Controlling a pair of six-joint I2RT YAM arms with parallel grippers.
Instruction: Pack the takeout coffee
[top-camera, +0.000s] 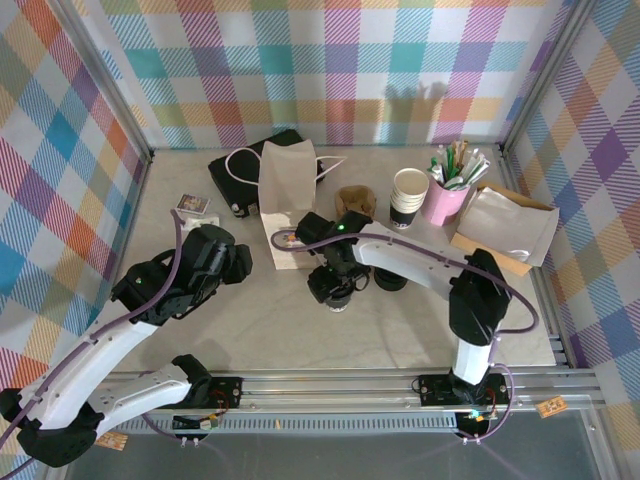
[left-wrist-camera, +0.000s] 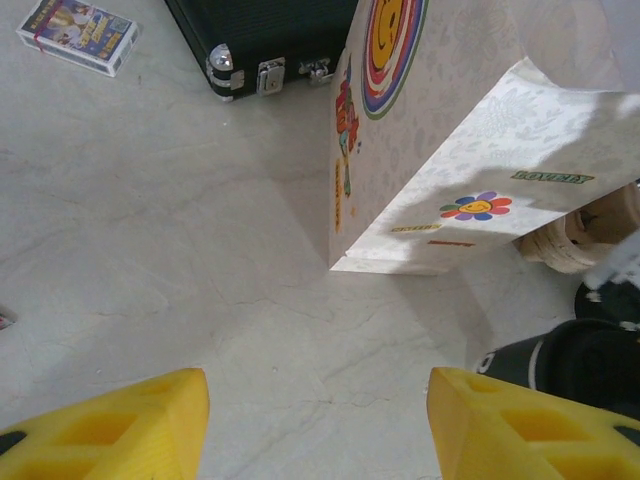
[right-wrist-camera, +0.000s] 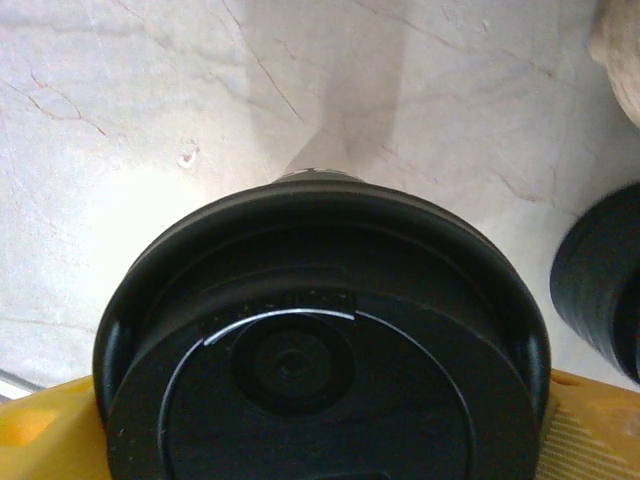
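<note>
A black lid (right-wrist-camera: 320, 340) sits between the yellow fingers (right-wrist-camera: 45, 430) of my right gripper (right-wrist-camera: 320, 440), which is shut on its sides. What lies under the lid is hidden. From above, that gripper (top-camera: 335, 287) is low over the table in front of the white sticker bag (top-camera: 288, 180). A cream paper cup with a black lower band (top-camera: 408, 197) stands at the back, next to the pink cup. My left gripper (left-wrist-camera: 318, 425) hangs open over bare table, left of the bag (left-wrist-camera: 450, 150). From above, the left gripper (top-camera: 222, 262) is seen there too.
A low stack of black lids (top-camera: 390, 279) lies just right of the right gripper. A pink cup of sticks and straws (top-camera: 446, 198), a brown pulp cup carrier, a black case (top-camera: 245, 165), a card deck (top-camera: 193, 204) and a brown cardboard piece (top-camera: 355, 200) line the back.
</note>
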